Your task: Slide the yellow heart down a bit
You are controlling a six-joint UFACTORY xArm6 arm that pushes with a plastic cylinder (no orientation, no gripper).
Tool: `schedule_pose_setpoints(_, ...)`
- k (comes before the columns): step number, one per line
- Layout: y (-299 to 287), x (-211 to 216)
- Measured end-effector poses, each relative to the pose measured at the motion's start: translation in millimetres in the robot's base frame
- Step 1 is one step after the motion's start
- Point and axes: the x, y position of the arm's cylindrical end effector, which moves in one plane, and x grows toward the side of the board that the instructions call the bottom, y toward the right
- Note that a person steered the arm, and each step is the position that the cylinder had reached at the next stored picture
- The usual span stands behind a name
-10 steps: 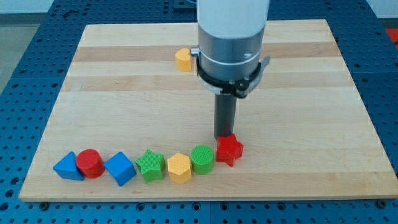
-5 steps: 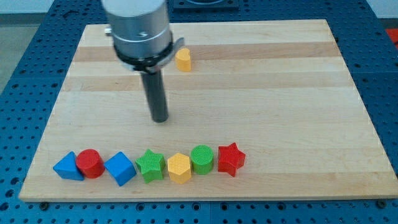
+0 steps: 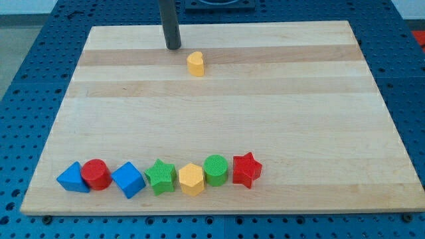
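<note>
The yellow heart (image 3: pixel 195 64) sits on the wooden board (image 3: pixel 299 106) near the view's top, left of centre. My tip (image 3: pixel 173 47) rests on the board just up and to the left of the heart, a short gap away, not touching it. The rod rises straight out of the view's top.
A row of blocks lies along the view's bottom: blue triangle (image 3: pixel 71 178), red cylinder (image 3: pixel 97 174), blue cube (image 3: pixel 128 180), green star (image 3: pixel 161 176), yellow hexagon (image 3: pixel 191 179), green cylinder (image 3: pixel 216 169), red star (image 3: pixel 246 170).
My tip has left the red star at the bottom row and travelled up and left across the board to beside the yellow heart. No block has moved in the last half second.
</note>
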Motion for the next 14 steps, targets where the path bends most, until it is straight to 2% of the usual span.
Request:
schedule_pose_setpoints(1, 47, 6)
schedule_pose_setpoints(2, 57, 12)
schedule_pose_setpoints(4, 57, 38)
schedule_pose_setpoints(7, 57, 39)
schedule_pose_setpoints(9, 94, 89)
schedule_pose_setpoints(14, 70, 45)
